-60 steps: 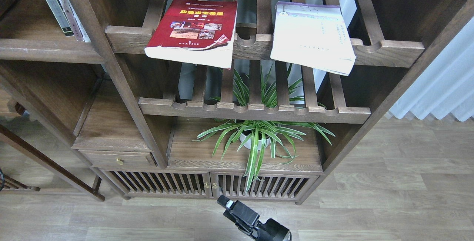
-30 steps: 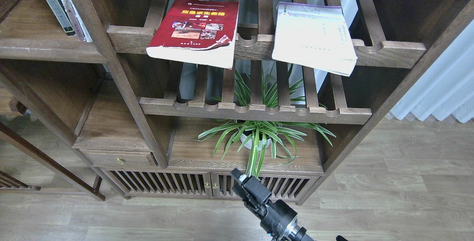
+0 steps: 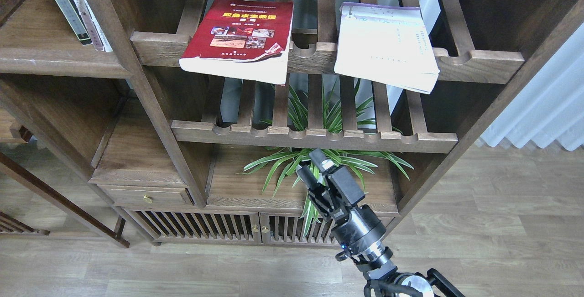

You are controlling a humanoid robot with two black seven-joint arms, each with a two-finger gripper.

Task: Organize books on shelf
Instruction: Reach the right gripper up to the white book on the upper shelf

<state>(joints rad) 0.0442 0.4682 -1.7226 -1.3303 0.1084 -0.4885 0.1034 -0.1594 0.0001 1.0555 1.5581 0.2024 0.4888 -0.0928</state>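
Note:
A red book [image 3: 237, 37] with photos and a yellow title lies flat on the upper slatted rack [image 3: 319, 57], overhanging its front rail. A cream-white book [image 3: 385, 44] with a lilac band lies flat to its right, also overhanging. The solid dark brown shelf [image 3: 54, 62] is at the upper left, with a few upright books [image 3: 73, 9] seen spine-on; I cannot tell whether one is the dark grey one. My right gripper [image 3: 315, 167] is raised in front of the plant, well below both flat books and empty. Its fingers are apart. My left gripper is out of view.
A lower slatted rack [image 3: 315, 137] lies between my gripper and the books. A spider plant [image 3: 319, 169] in a white pot stands on the board below it. Below are slatted cabinet doors [image 3: 205, 228] and a small drawer [image 3: 146, 194]. There is wood floor [image 3: 479, 242] to the right.
My right arm has risen from the bottom edge up and to the right, from in front of the cabinet doors to the height of the plant. The books have not moved.

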